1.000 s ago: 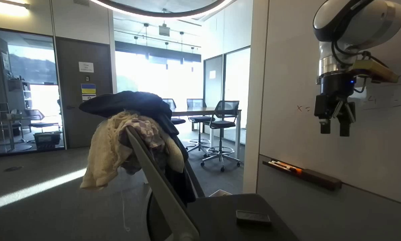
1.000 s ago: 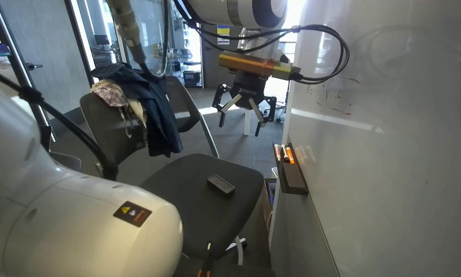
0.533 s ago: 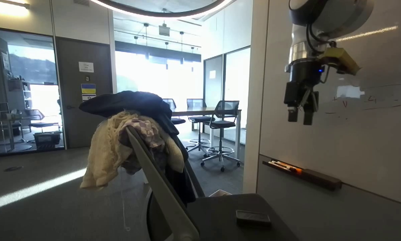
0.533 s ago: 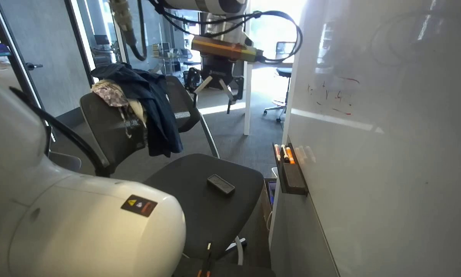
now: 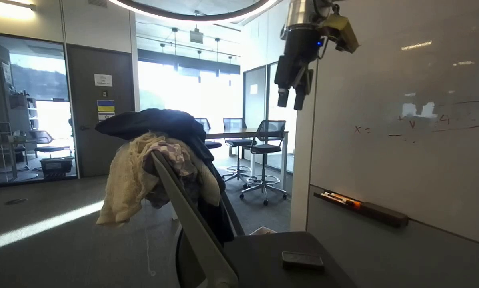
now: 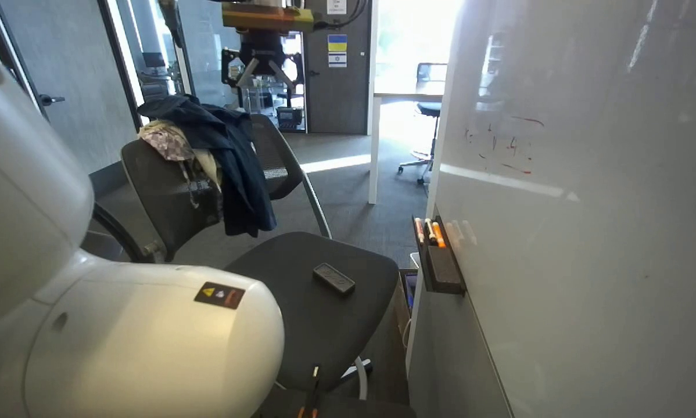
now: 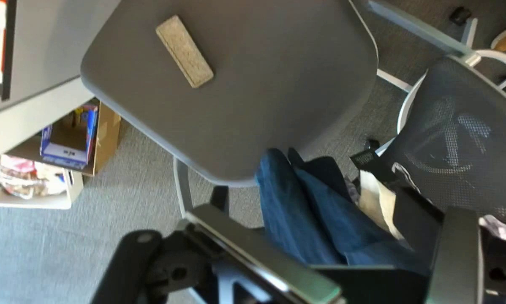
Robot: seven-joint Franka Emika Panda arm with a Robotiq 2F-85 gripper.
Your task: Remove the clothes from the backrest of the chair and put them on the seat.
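Observation:
The clothes hang over the backrest [image 6: 162, 191] of the dark chair. One is a navy jacket [image 5: 159, 124], also in the other views [image 6: 235, 162] [image 7: 303, 211]. The other is a cream garment [image 5: 123, 180] with a patterned part, partly covered by the jacket; it also shows in the wrist view [image 7: 373, 198]. The flat dark seat [image 6: 325, 319] also fills the top of the wrist view [image 7: 270, 84]. My gripper [image 5: 291, 103] is open and empty, in the air above and apart from the clothes; it also shows here [image 6: 265, 93]. In the wrist view its fingers stand apart, with the jacket below between them.
A small eraser-like block [image 6: 333, 278] lies on the seat. A whiteboard [image 6: 557, 244] with a marker tray [image 6: 444, 267] stands beside the chair. Boxes [image 7: 105, 135] and a white bin [image 7: 29, 202] are on the floor. My pale arm link [image 6: 150, 337] fills the foreground.
My gripper has moved left and up in both exterior views, away from the whiteboard and towards the backrest. It has stayed open. The clothes and chair have not visibly moved.

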